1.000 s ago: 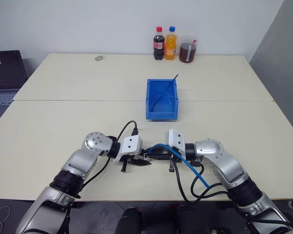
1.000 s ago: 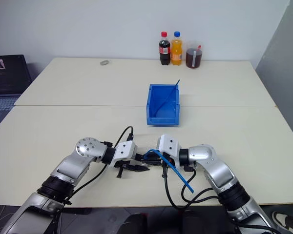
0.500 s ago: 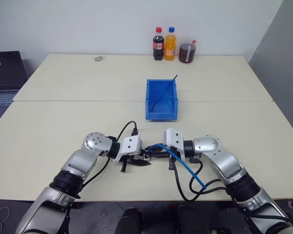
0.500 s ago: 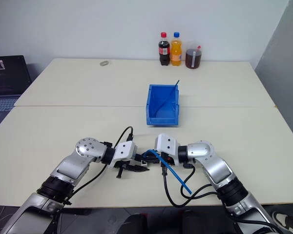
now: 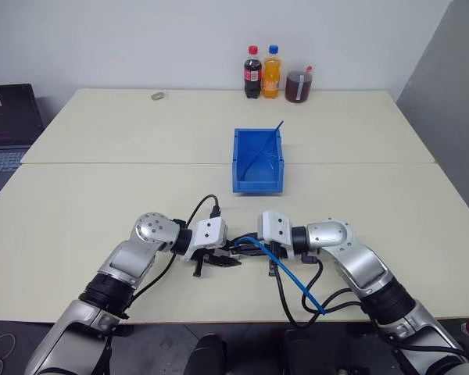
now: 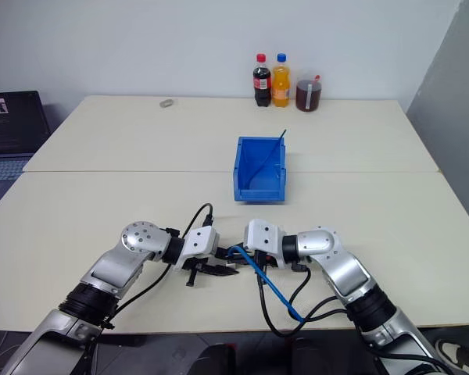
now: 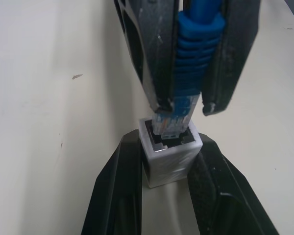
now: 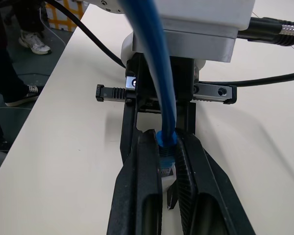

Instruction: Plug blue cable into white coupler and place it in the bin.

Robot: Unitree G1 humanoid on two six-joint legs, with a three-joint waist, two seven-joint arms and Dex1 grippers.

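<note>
The left claw [image 7: 169, 196] is closed on the white coupler [image 7: 170, 156], one black finger on each side of the small block, and the dark socket opening of the block faces the other claw. The right claw [image 7: 186, 105] is closed on the blue cable [image 5: 285, 269]: its two fingers press the ribbed blue boot just behind the plug. In the left wrist view the clear tip of the plug [image 7: 172, 120] stands in the mouth of the socket, but most of the plug is still outside, so it is not yet pushed in fully. The two claws meet nose to nose, low over the near part of the table [image 5: 102, 195], in front of the robot. From the right claw the cable first rises in a small arch, then goes down to the left of the right forearm and hangs past the near edge of the table.

The bin [image 5: 259, 160] stands in the middle of the table, well apart from the claws, farther away from the robot. Inside it lies a darker, straight blue cable [image 5: 266, 148], and one end leans over the far right corner of the bin. At the far edge of the table stand a dark cola bottle [image 5: 253, 72], an orange bottle [image 5: 273, 71] and a clear cup [image 5: 299, 80] with dark drink, all close together. A small greyish ring [image 5: 158, 95] lies also near the far edge, more to the left. A laptop [image 5: 8, 121] is to the left of the table.
</note>
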